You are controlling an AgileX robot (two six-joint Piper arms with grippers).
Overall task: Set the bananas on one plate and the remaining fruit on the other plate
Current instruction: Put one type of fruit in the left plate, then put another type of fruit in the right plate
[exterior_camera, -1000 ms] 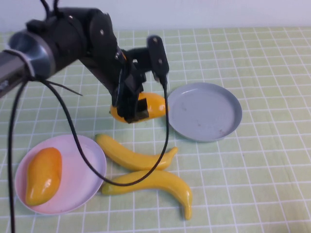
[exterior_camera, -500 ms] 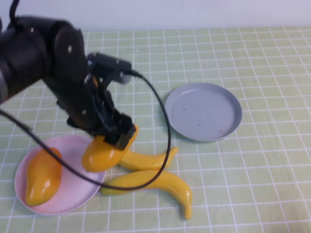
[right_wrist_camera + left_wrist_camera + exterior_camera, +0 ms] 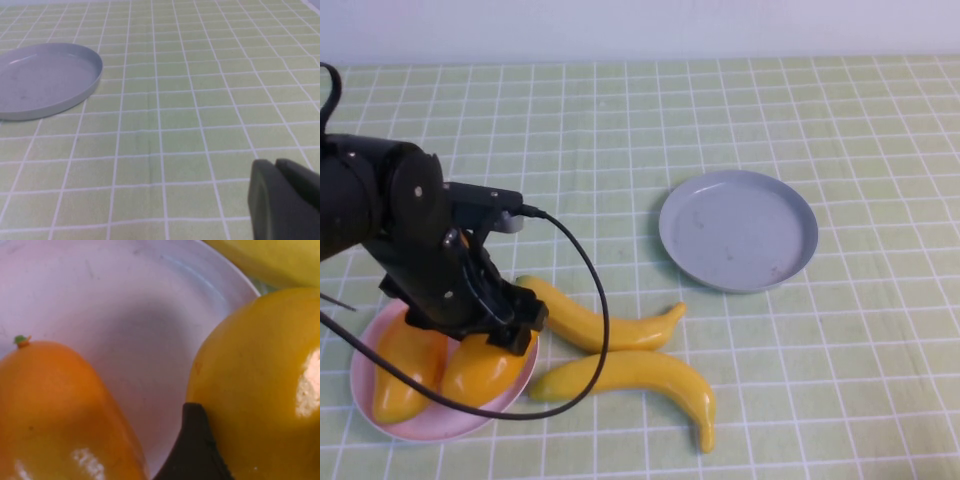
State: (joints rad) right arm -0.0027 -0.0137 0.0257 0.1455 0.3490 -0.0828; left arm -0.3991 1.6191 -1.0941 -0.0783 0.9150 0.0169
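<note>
Over the near left corner of the worktop, the left gripper (image 3: 485,325) sits low above the pale pink plate (image 3: 370,405), its black arm covering much of the plate's far side. Its jaws are clamped on one of the orange-yellow mango-like fruits (image 3: 480,367), which rests on the plate's right half. In the left wrist view a dark fingertip (image 3: 192,452) presses against this held mango (image 3: 255,385), with pink plate surface (image 3: 110,300) showing behind it. The second mango (image 3: 405,370) lies on the left half of the same plate, just beside the held one; whether the two touch I cannot tell. Its small green stem end shows in the left wrist view, where the fruit (image 3: 55,410) fills the lower part of the picture.

Just right of the pink plate, toward the near edge, lie the two bananas. The farther banana (image 3: 600,322) runs from beside the gripper out toward the middle of the worktop. The nearer banana (image 3: 640,378) curves below it, and the two touch near their middles.

The grey-blue plate (image 3: 738,231) sits right of centre, well apart from the bananas, with nothing on it. It also shows in the right wrist view (image 3: 45,80).

The right gripper (image 3: 282,200) shows only in its own wrist view, over bare green-checked cloth (image 3: 175,125) near the grey-blue plate, with its dark fingers (image 3: 267,197) pressed together and holding nothing.
</note>
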